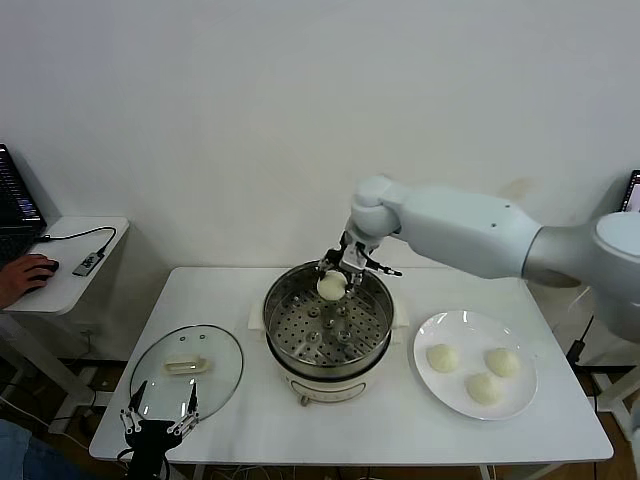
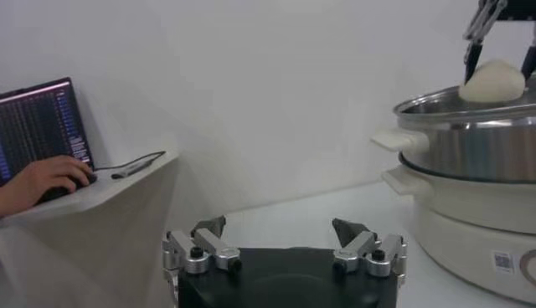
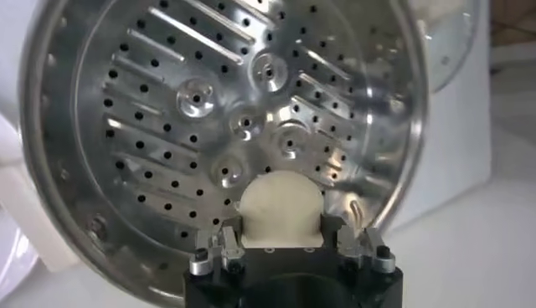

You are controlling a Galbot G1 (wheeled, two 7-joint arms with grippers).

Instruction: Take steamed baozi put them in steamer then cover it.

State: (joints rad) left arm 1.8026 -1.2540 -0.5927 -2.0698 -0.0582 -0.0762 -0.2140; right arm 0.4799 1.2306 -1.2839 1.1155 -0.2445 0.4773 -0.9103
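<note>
My right gripper (image 1: 332, 283) is shut on a cream-white baozi (image 1: 331, 286) and holds it over the inside of the steel steamer (image 1: 283, 288), near its back. In the right wrist view the baozi (image 3: 279, 208) sits between the fingers, over the empty perforated tray (image 3: 167, 109). Three more baozi (image 1: 484, 387) lie on the white plate (image 1: 427, 338) to the right of the steamer. The glass lid (image 1: 228, 352) lies flat at the table's left. My left gripper (image 1: 159, 408) is open and empty at the table's front left edge, next to the lid. The left wrist view shows the steamer (image 2: 469, 151) and the held baozi (image 2: 492, 82).
A side desk (image 1: 70, 262) stands to the left with a laptop, a cable and a person's hand on a mouse (image 1: 40, 267). The white table (image 1: 380, 435) has bare surface along its front edge. A wall is behind.
</note>
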